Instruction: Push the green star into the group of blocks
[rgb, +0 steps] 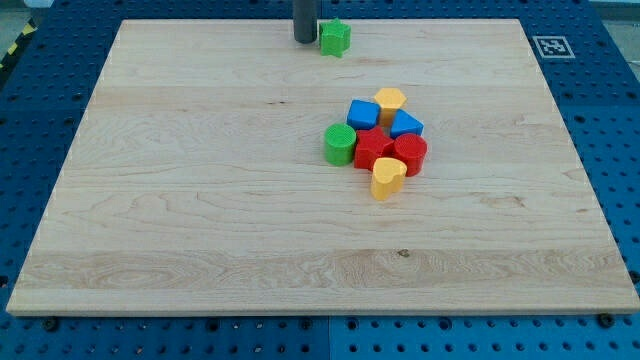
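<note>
While the green star (334, 38) sat near the view's top edge of the wooden board (180, 200), well apart from the cluster, my tip (305, 40) stood just beside it on the view's left, close enough that I couldn't tell touching from a hair's gap. No jaws on this rig, just a bare rod, so nothing was apart, together or clamped; the rod came straight down from the view's top, upright, its upper part cut off by the frame. The group lay toward the view's bottom and slightly right of the star: blue cube (362, 113), yellow block (390, 100) and blue triangle-ish block (405, 124) on the far side, green cylinder (340, 144) on the left, two red blocks (372, 149) (409, 153) in the middle, yellow heart (387, 177) nearest the bottom, all packed touching or nearly so. My read: the side position suited nudging rightward, not toward the group. For a push down the view, the tip needed to get behind the star, on its top side. Little board remained there, so a clipped corner could have spun the star off line.
</note>
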